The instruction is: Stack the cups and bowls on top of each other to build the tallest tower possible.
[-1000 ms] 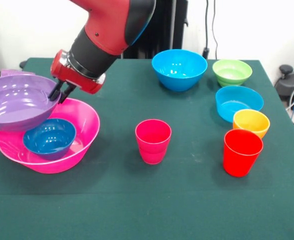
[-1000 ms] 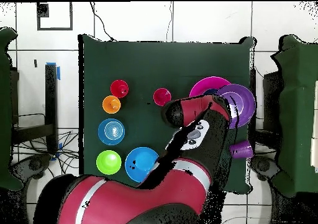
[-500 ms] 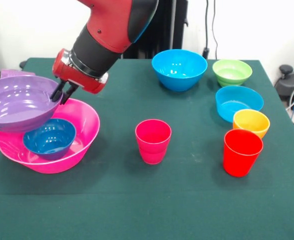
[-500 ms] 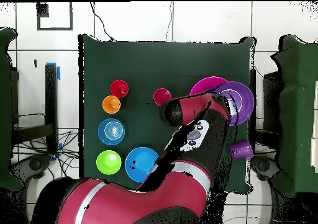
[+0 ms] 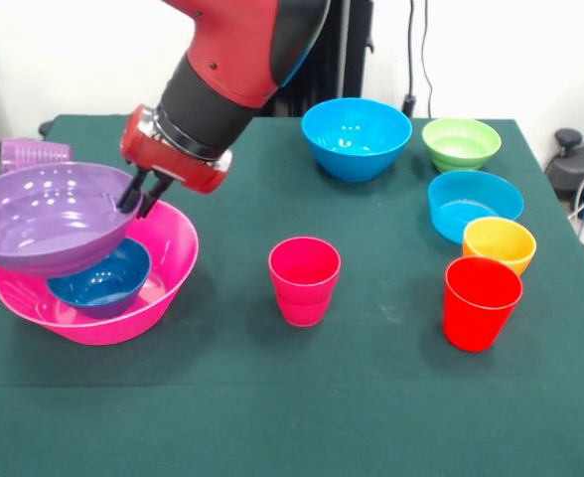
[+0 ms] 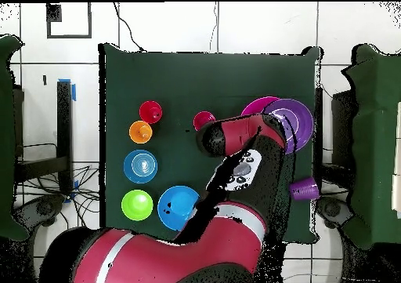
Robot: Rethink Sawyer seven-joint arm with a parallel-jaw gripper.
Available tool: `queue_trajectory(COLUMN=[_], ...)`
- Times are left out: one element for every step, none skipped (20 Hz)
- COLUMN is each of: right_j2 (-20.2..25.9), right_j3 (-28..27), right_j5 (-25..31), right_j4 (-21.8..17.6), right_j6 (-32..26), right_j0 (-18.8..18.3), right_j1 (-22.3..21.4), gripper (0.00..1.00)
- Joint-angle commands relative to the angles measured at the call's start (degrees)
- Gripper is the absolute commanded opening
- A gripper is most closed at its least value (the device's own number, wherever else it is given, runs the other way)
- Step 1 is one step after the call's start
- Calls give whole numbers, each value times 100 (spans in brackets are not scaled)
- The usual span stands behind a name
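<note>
Over the pink bowl (image 5: 163,260) at the table's corner, the claw (image 5: 140,199) is pinched shut on the right rim of the purple bowl (image 5: 49,217), holding it aloft. That bowl hangs tilted, partly beyond the pink one's edge, with the small dark blue bowl (image 5: 101,281) sitting underneath. To nest it, I'd say it needs centering before lowering.

Bright, even overhead light is falling; white glare spots are showing on the glossy large purple plastic bowl (image 5: 49,216); shadows staying soft.
</note>
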Motion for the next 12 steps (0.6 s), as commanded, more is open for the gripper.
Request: queue_trajectory(right_j2=[1088,1103,1116,1134,1156,1178,1221,1265,1304,1327,1333,1342], right_j3=[-135,-97,-94,-70,-65,-59,-48,-37,-32,-33,-50,-58], right_j5=[-508,-531,-542,-564,-569,-570,-577,-585,-595,-598,-591,-582], right_j4=[16,9,-8,-29,-37,-40,-37,-33,-39,-49,-65,-72], right_j6=[-46,-36,-36,-41,-43,-43,-64,-85,-101,-108,-109,-105], right_j0=[-176,-199,-204,-209,-215,-220,-248,-275,-285,-286,-272,-270], right_j1=[-8,-32,-35,-44,-47,-51,-79,-107,-117,-118,-115,-115], gripper=[0,0,0,0,0,0,0,0,0,0,0,0])
